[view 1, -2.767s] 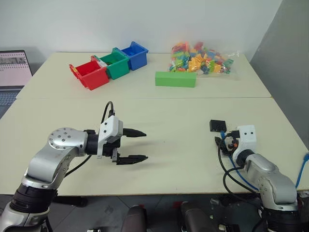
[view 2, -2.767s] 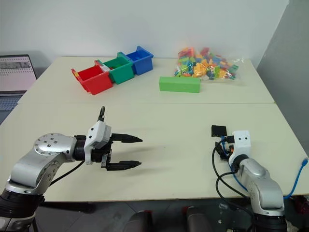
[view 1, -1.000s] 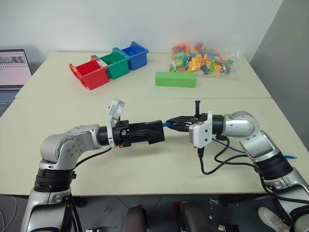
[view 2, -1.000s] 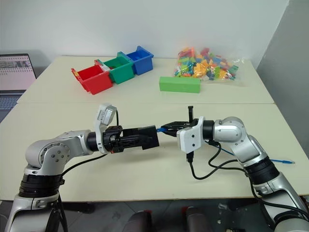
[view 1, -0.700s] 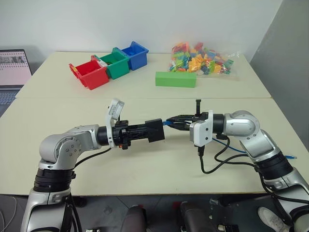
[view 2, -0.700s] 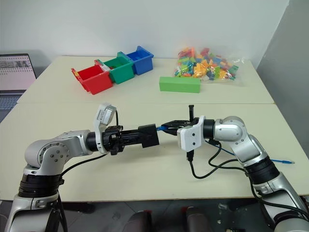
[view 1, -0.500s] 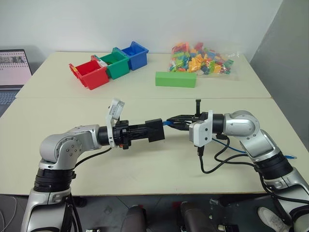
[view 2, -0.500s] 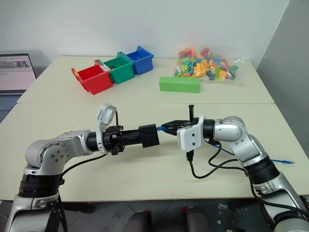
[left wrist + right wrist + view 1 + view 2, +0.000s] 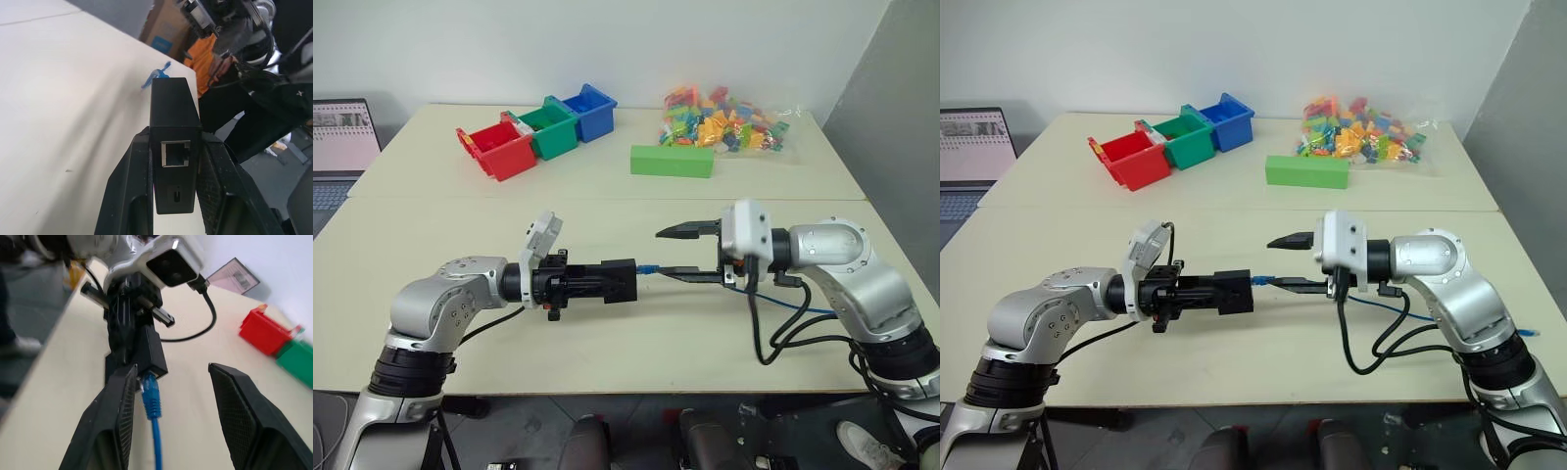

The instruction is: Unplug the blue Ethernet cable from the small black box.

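Observation:
The small black box (image 9: 622, 280) hangs above the table's middle, with my left gripper (image 9: 605, 282) shut on its sides. In the left wrist view the box (image 9: 174, 132) shows an empty socket between the fingers (image 9: 128, 188). The blue Ethernet cable (image 9: 647, 267) has its plug at the box's far end, seemingly still in a socket (image 9: 150, 387). My right gripper (image 9: 683, 254) is open just to the right of the box. The cable runs along its lower finger (image 9: 697, 275) and trails off to the right (image 9: 808, 309).
Red (image 9: 499, 150), green (image 9: 548, 132) and blue (image 9: 587, 110) bins stand at the back left. A green block (image 9: 671, 161) and a bag of coloured bricks (image 9: 724, 122) lie at the back. A laptop (image 9: 337, 137) is at far left. Black arm cables (image 9: 773, 338) loop under my right arm.
My right gripper has opened and let go of the blue plug, rolling and drawing back to the right. The left gripper still grips the box.

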Motion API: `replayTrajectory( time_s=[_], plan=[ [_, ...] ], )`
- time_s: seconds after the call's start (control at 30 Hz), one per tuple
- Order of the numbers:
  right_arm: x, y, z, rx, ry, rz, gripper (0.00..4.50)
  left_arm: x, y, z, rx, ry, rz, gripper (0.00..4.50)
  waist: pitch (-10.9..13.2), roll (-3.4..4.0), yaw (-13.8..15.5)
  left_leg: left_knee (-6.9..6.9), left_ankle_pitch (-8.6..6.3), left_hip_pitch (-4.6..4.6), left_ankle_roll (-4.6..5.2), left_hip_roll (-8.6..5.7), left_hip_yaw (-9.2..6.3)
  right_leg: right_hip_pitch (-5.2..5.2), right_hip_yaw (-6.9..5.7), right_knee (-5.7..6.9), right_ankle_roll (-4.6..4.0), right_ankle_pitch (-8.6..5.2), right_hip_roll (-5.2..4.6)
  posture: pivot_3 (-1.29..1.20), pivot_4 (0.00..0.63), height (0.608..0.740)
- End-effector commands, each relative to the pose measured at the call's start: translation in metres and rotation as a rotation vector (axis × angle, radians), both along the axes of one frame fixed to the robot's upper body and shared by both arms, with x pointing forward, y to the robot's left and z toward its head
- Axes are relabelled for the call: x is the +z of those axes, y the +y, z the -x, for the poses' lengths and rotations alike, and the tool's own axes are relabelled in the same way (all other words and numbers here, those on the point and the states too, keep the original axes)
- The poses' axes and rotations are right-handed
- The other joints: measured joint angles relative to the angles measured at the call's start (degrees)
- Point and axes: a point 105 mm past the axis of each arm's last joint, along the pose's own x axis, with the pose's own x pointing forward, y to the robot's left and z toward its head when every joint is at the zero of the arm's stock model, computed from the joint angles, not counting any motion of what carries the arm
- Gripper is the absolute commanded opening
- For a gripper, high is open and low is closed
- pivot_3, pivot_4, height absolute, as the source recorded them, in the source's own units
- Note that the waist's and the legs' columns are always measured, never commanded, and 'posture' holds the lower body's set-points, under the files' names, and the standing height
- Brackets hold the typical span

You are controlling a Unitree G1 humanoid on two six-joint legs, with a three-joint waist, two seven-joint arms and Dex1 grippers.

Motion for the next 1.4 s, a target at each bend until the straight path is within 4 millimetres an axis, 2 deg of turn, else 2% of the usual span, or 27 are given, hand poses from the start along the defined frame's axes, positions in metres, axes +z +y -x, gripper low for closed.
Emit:
replayTrajectory(
  time_s=[0.03,0.13,0.4,0.6,0.9,1.4],
  plan=[
    [-0.004,-0.001,0.002,-0.015,0.271,-0.086,2.46,0.011,-0.001,0.002,-0.048,-0.043,0.019,0.8,0.0,0.0,-0.02,0.0,0.0,0.0,0.0,0.0,0.0,0.0,-0.01,0.0,0.0,0.0,0.0,0.0,0.15,0.74],
    [-0.01,0.003,-0.005,-0.048,0.337,-0.117,2.46,0.01,-0.001,0.004,-0.071,-0.045,0.013,0.8,0.0,0.0,-0.13,0.0,0.0,-0.02,0.01,0.0,0.01,-0.02,0.01,-0.01,0.19,-0.11,0.03,0.0,0.15,0.74],
    [-0.024,0.014,-0.007,-0.036,0.4,-0.109,2.46,0.009,-0.003,0.008,-0.094,-0.05,0.002,0.8,0.0,0.01,-0.17,-0.01,-0.01,-0.04,0.01,0.0,0.01,-0.03,-0.01,-0.03,0.27,-0.15,0.04,0.0,0.15,0.74],
    [-0.022,0.019,0.001,0.029,0.501,-0.129,2.46,0.011,-0.003,0.007,-0.084,-0.055,0.001,0.8,0.0,0.0,-0.17,-0.01,-0.01,-0.04,0.01,0.01,0.0,-0.04,-0.02,-0.04,0.27,-0.16,0.04,0.0,0.15,0.74],
    [-0.024,0.023,-0.003,0.023,0.519,-0.14,2.46,0.011,-0.003,0.007,-0.076,-0.054,0.004,0.8,0.0,0.01,-0.24,-0.02,-0.01,-0.05,0.01,0.01,-0.01,-0.04,-0.03,-0.05,0.28,-0.16,0.05,0.0,0.15,0.74],
    [-0.02,0.017,-0.003,0.049,0.528,-0.132,2.46,0.011,-0.002,0.009,-0.065,-0.053,0.004,0.8,0.01,0.01,-0.59,-0.04,-0.01,-0.05,0.01,0.01,-0.01,-0.04,-0.03,-0.08,0.29,-0.17,0.05,0.0,0.15,0.74]
  ],
)
